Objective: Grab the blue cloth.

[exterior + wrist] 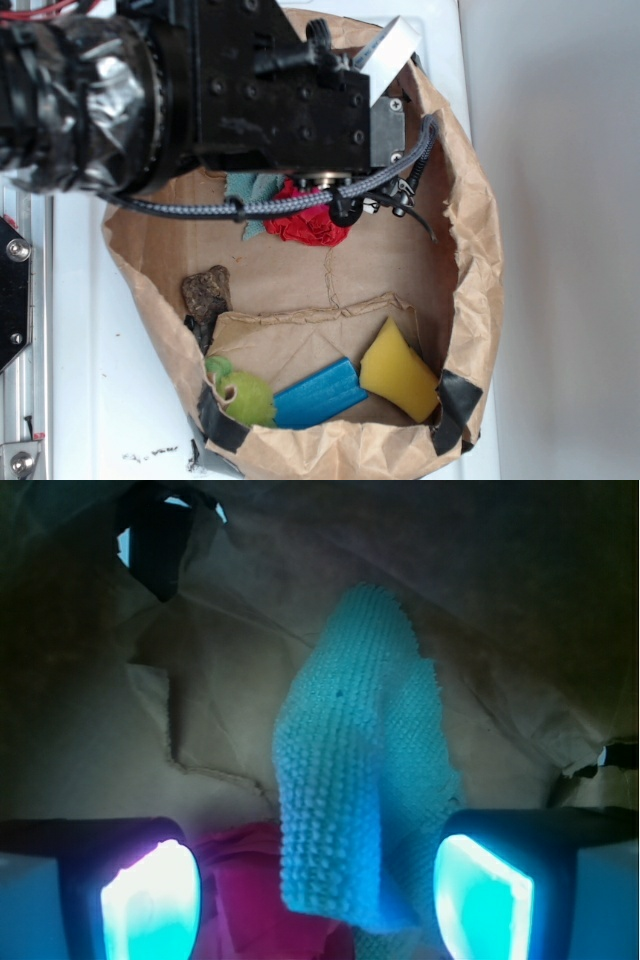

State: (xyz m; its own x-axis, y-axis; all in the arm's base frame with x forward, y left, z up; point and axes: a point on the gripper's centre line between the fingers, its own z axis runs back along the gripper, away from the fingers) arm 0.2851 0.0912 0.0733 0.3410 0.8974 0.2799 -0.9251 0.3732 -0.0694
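While my gripper [315, 895] gapes wide, grasping nothing, the blue cloth [350, 780] lies between its fingers [150, 900], with a red cloth [250, 865] just beside.

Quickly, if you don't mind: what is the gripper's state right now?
Gripper: open, fingers either side of the blue cloth, not yet closed on it.

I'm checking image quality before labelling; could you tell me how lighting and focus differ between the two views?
Exterior view: bright, even, fairly sharp, though the arm hides most of the blue cloth. Wrist view: dim, with a blue tint; the gripper pads glow overexposed, yet the cloth's weave stays crisp.
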